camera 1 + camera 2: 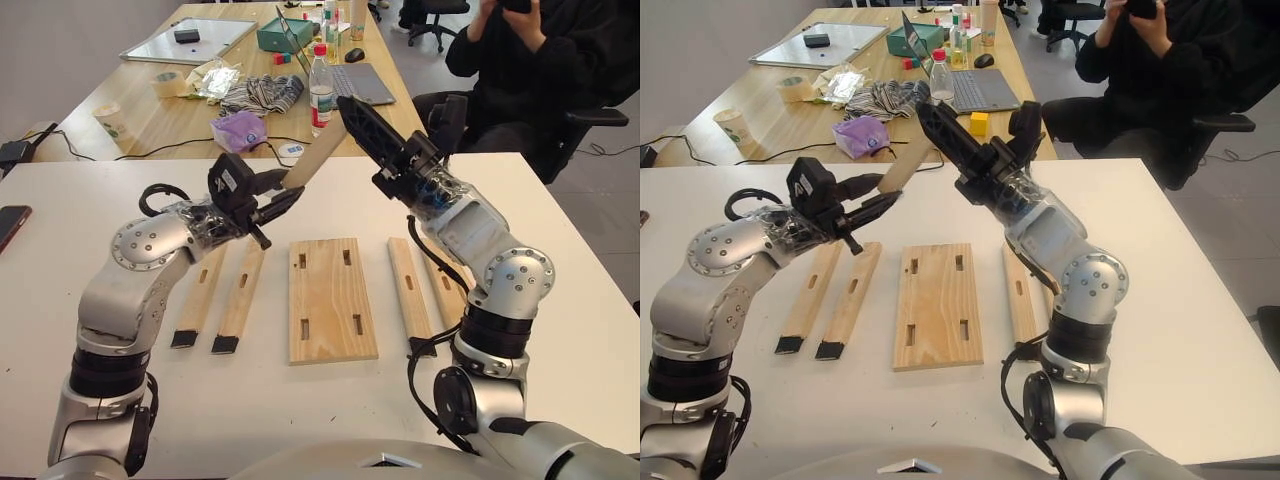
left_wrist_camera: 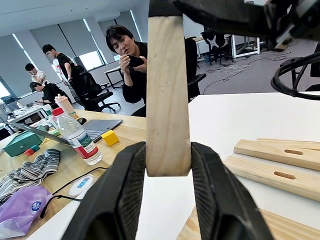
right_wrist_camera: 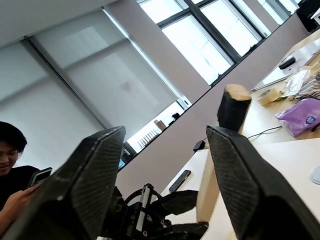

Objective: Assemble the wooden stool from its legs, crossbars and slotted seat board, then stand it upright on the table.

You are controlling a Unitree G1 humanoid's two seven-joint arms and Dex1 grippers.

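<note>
- The left gripper (image 1: 283, 192) is clamped on the lower end of a pale, flat wooden crossbar (image 1: 318, 155), with one black finger (image 2: 127, 195) pressed to each side of it.
- The crossbar is raised above the white table (image 1: 580, 300) and slants up and away toward the robot's right.
- The right gripper (image 1: 975, 115) is spread wide and has hold of nothing. The crossbar's dark-capped upper end sits beyond the tip of one finger, not between the two.
- The step in hand looks like a pass, or a shared hold, of this crossbar between the two grippers.
- To do it well, the right gripper should first centre itself on the crossbar. Both fingers then meet opposite sides together, and neither shoves the top sideways.
- The left gripper grips near the very end of the crossbar, so the long free part could swing. It is safer to hold firm until the right gripper has closed fully, because letting go early risks a drop onto the parts below.
- The right gripper should close below the dark cap, on bare wood, for a surer seat.
- The rectangular light wooden seat board (image 1: 332, 298), with four slots, lies flat in the middle of the table.
- Two slotted wooden pieces (image 1: 200, 295) with black near ends lie to the left of the board.
- Two more pale pieces (image 1: 410, 290) lie to its right, one partly hidden by the right arm.
- No parts look joined yet, so the assembly seems to be at an early stage.
</note>
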